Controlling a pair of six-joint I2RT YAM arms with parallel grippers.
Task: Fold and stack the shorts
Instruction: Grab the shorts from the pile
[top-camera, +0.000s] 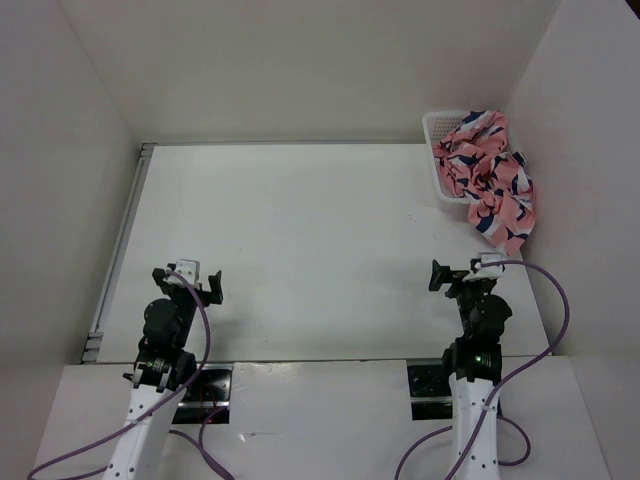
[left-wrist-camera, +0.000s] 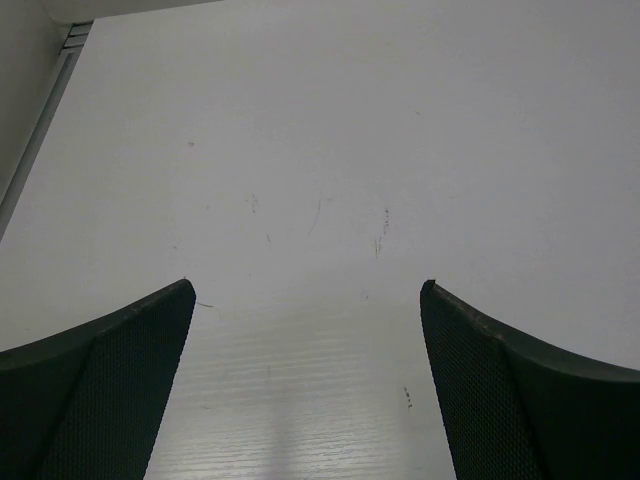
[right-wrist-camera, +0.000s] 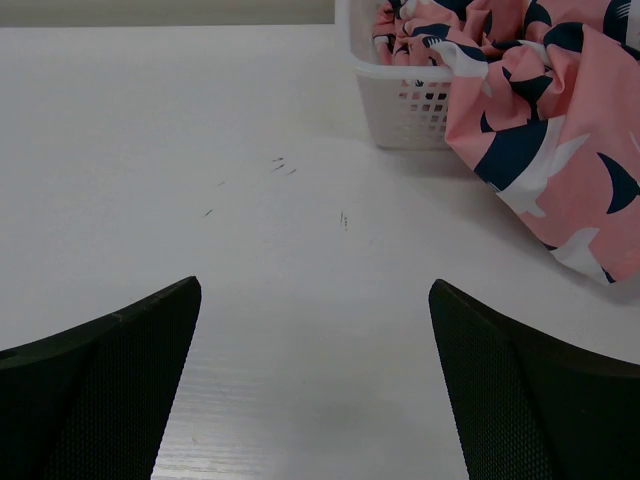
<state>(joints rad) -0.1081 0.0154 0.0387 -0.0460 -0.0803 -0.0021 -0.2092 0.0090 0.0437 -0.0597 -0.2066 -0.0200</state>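
The salmon-pink shorts (top-camera: 490, 178) with navy-and-white shapes lie bunched in a white mesh basket (top-camera: 438, 150) at the table's far right corner, spilling over its near right side. In the right wrist view the shorts (right-wrist-camera: 540, 130) hang over the basket (right-wrist-camera: 405, 105) at the upper right. My right gripper (top-camera: 460, 270) hovers open near the front right, well short of the basket; nothing is between its fingers (right-wrist-camera: 520, 390). My left gripper (top-camera: 190, 275) is open at the front left, over bare table, its fingers (left-wrist-camera: 110, 380) empty.
White walls enclose the table on the left, back and right. A metal rail (top-camera: 120, 240) runs along the table's left edge. Purple cables trail from both arm bases at the near edge.
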